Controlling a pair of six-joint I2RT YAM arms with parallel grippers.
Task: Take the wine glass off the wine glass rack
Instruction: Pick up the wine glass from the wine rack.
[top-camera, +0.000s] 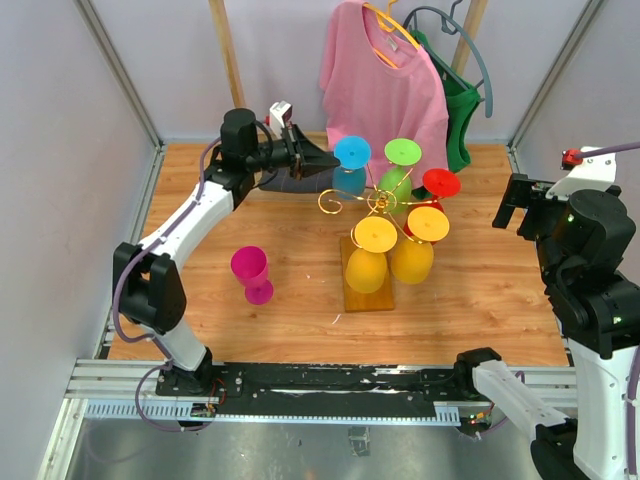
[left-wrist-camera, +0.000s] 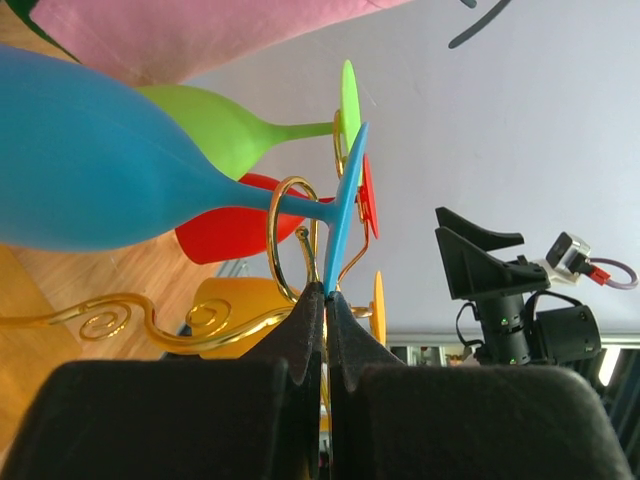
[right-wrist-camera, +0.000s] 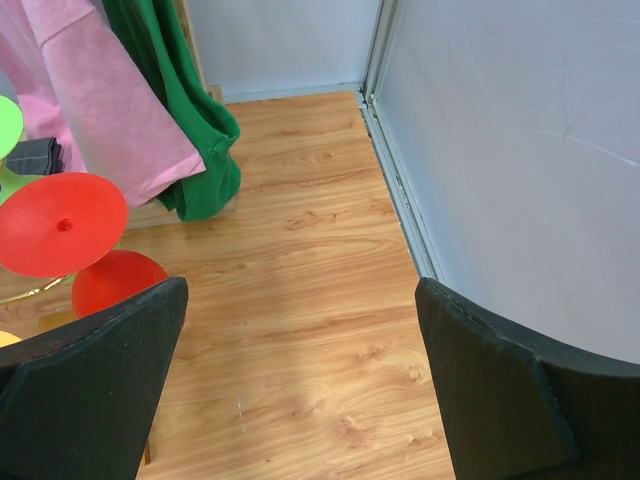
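Note:
The wine glass rack (top-camera: 372, 205) is thin gold wire with spiral arms on a brown wooden base block (top-camera: 352, 297). Blue (top-camera: 351, 153), green (top-camera: 402, 152), red (top-camera: 440, 183) and two yellow glasses (top-camera: 375, 236) hang upside down from it. My left gripper (top-camera: 332, 157) is shut on the rim of the blue wine glass's foot (left-wrist-camera: 345, 205); the blue bowl (left-wrist-camera: 90, 160) fills the upper left of the left wrist view, its stem still in a gold loop (left-wrist-camera: 283, 235). My right gripper (top-camera: 515, 205) is open and empty at the right, apart from the rack.
A magenta wine glass (top-camera: 252, 273) stands upright on the table left of the rack. A pink shirt (top-camera: 385, 80) and a green garment (top-camera: 458, 115) hang on a wooden clothes rack at the back. Grey walls close the table's sides.

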